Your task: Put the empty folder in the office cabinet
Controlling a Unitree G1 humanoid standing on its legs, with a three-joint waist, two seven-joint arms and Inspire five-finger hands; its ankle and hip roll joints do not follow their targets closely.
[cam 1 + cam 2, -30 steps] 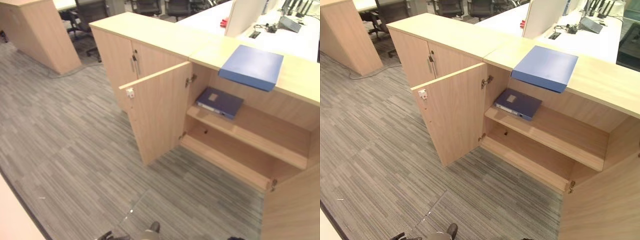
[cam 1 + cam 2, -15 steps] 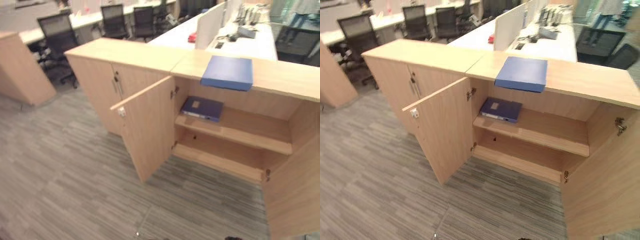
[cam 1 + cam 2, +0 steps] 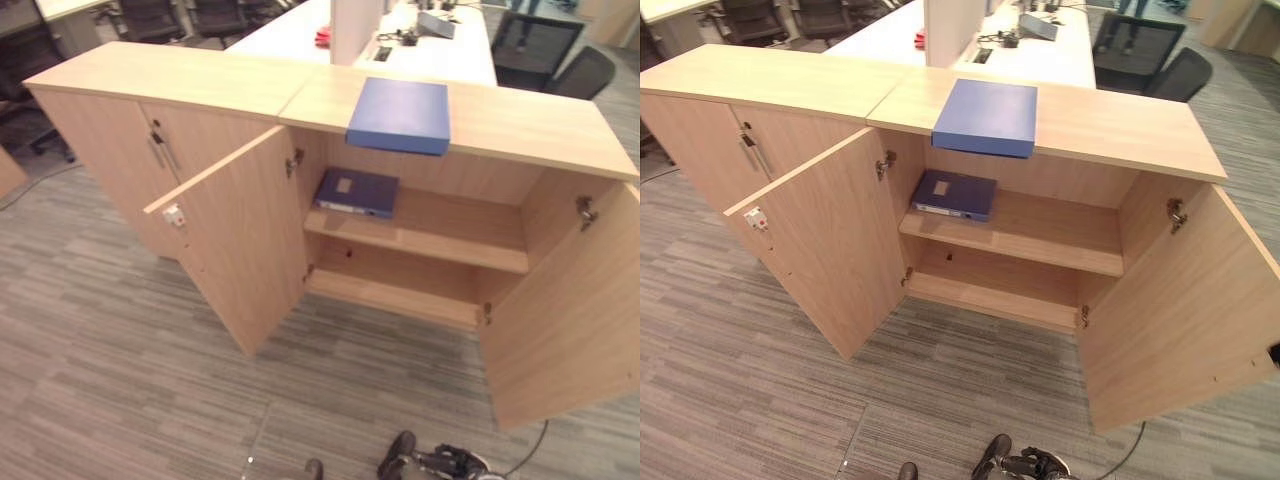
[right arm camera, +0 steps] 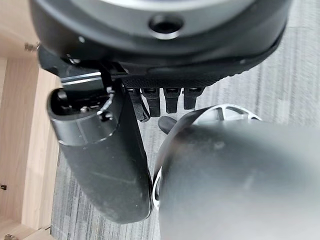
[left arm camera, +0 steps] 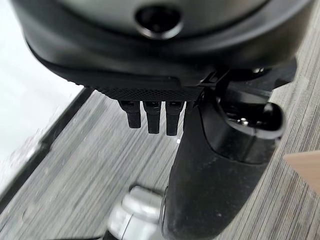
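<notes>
Currently the blue folder [image 3: 399,113] lies at upper centre, overhanging the office cabinet [image 3: 560,130] top; your left hand [image 5: 150,116] and right hand [image 4: 160,102] hang relaxed, holding nothing. Reach carelessly and you could nudge it off.

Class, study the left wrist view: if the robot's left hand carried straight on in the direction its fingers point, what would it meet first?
Most likely the grey carpet floor. The left hand hangs with its fingers pointing down at it, holding nothing, and nothing lies between. Depth is hard to judge.
</notes>
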